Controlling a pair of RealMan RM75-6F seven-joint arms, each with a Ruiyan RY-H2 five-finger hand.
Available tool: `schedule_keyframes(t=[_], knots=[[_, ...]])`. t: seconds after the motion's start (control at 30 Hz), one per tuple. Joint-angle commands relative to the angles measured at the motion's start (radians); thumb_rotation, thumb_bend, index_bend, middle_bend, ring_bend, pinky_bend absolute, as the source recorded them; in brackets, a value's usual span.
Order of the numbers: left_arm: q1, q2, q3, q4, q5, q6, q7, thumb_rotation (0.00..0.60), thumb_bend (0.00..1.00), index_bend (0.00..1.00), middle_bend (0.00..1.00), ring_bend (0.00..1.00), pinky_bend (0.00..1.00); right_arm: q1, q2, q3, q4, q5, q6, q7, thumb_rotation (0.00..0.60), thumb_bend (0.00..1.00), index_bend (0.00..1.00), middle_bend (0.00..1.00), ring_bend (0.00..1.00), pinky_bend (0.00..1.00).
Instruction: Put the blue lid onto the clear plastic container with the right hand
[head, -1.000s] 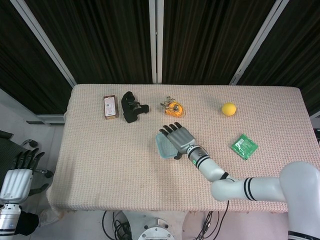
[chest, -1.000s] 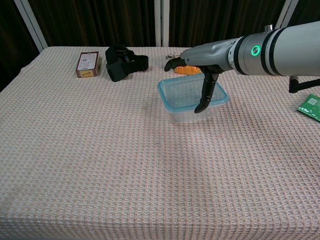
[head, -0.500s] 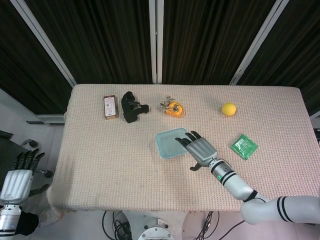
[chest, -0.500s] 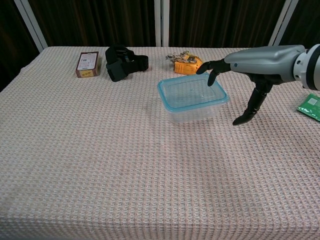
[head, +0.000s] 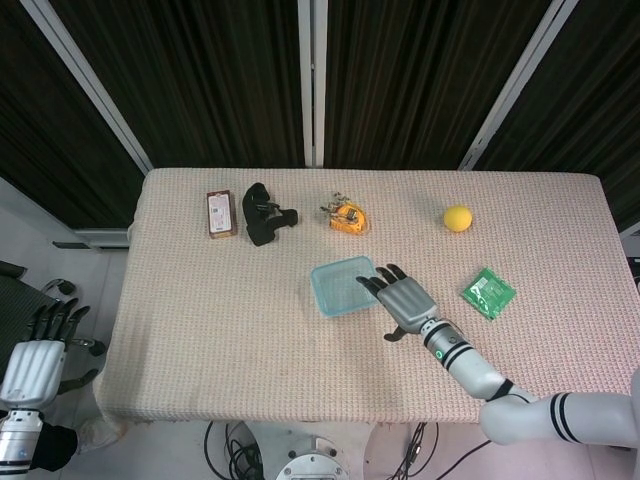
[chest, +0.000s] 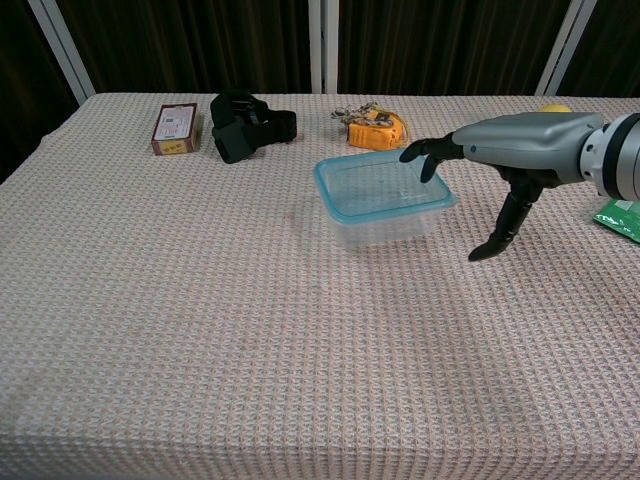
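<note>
Since a second ago the right hand (head: 407, 302) has come off the container (head: 342, 285) and now hovers just beside its right edge, fingers spread, holding nothing. Container sits mid-table with the blue lid (chest: 382, 187) on top. Left hand (head: 35, 357) hangs off the table's left side, fingers spread, empty.

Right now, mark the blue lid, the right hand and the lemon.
blue lid (chest: 378, 186), chest view, middle of its top.
right hand (head: 407, 300), head view, back of the hand.
lemon (head: 458, 218), head view, its centre.
</note>
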Motion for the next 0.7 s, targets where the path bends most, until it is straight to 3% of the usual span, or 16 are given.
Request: schedule_keyframes(t=[0.03,0.27,0.5,0.7], knots=[[0.002,-0.003,0.002,0.004,0.0,0.001,-0.004,0.6,0.07,0.13,0.03,0.0,0.0,-0.002,-0.007,0.001,0.005,0.004,-0.007,-0.009,0.6,0.0,0.0,0.18,0.0,0.0],[0.005,-0.009,0.003,0.017,0.001,0.003,-0.017,0.6,0.07,0.13,0.03,0.0,0.0,-0.007,-0.021,0.002,0.009,0.016,-0.01,-0.04,0.6,0.0,0.0,0.18,0.0,0.0],[0.008,-0.009,0.002,0.023,0.003,0.009,-0.026,0.6,0.07,0.13,0.03,0.0,0.0,-0.024,0.027,0.041,-0.066,-0.032,0.047,-0.037,0.6,0.0,0.0,0.18,0.0,0.0],[0.01,-0.011,0.002,0.02,0.008,0.013,-0.022,0.6,0.07,0.13,0.03,0.0,0.0,0.016,0.016,0.08,-0.104,-0.037,0.018,-0.074,0.6,0.0,0.0,0.16,0.0,0.0]])
